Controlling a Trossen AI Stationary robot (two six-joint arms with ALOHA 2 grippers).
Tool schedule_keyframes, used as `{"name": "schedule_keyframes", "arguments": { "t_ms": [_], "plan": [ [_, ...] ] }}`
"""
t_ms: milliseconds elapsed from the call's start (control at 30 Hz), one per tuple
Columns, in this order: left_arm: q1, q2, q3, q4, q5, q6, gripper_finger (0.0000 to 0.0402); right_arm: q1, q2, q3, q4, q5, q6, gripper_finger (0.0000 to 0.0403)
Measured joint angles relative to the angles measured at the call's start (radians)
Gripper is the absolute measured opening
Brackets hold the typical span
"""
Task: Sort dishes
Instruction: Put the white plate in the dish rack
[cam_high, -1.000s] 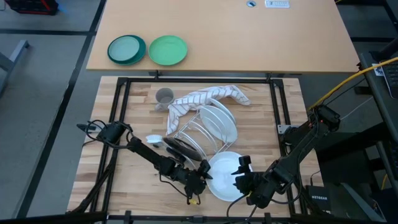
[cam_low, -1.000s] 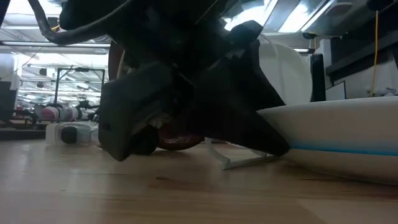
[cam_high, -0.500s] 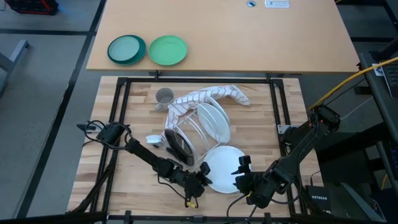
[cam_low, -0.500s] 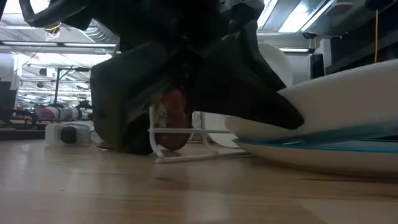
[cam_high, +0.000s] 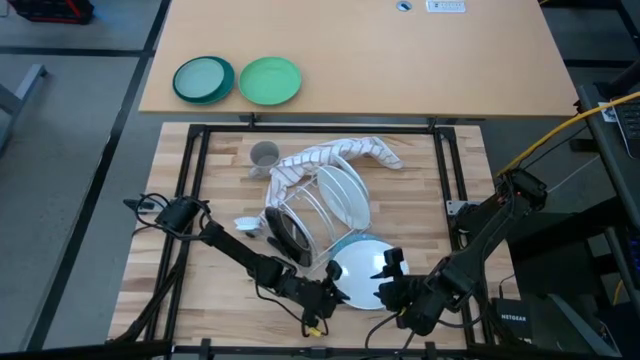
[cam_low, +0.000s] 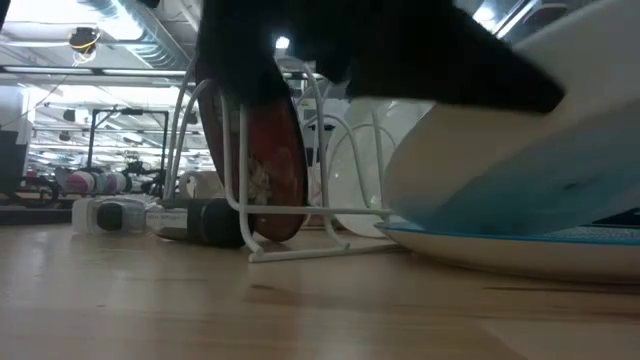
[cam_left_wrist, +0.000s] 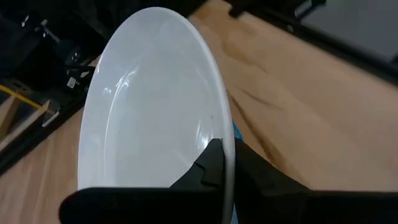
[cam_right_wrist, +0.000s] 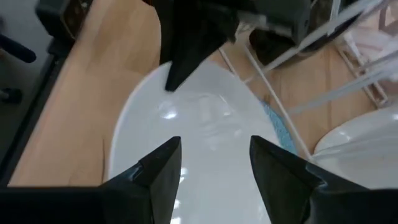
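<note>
A white plate (cam_high: 362, 272) stands tilted over a light blue plate (cam_high: 349, 243) near the table's front edge. My left gripper (cam_high: 329, 291) is shut on its rim. My right gripper (cam_right_wrist: 214, 163) hovers open just above the white plate's right part, touching nothing. A white wire rack (cam_high: 312, 208) holds another white plate (cam_high: 345, 192) and a red-flowered plate (cam_low: 270, 160) upright. A small grey cup (cam_high: 264, 155) stands on the table behind the rack. My left gripper pinches the white plate's rim (cam_left_wrist: 227, 153) between its two fingers (cam_left_wrist: 210, 167), one on the plate's face and one on its back. It comes from the table's left, slanting slightly down. The held edge is raised and the lower edge (cam_low: 410, 205) rests on the light blue plate.
A striped cloth (cam_high: 335, 157) lies behind the rack. A small white and dark object (cam_high: 247, 224) lies left of the rack. A teal plate (cam_high: 203, 79) and a bright green plate (cam_high: 270, 80) sit on the far table. A black frame (cam_high: 190, 200) borders the wooden board.
My left gripper has shut on the white plate's rim and risen, rolling a little. The plate, which lay flat, is now tipped up at the held edge, baring the light blue plate under it.
</note>
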Motion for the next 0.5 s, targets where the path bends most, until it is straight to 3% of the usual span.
{"name": "schedule_keyframes", "arguments": {
  "t_ms": [500],
  "plan": [
    [0.000, 0.000, 0.160, 0.001, -0.003, -0.280, 0.0000, 0.001, -0.003, 0.464, -0.482, 0.195, -0.228, 0.0195]
  ]
}}
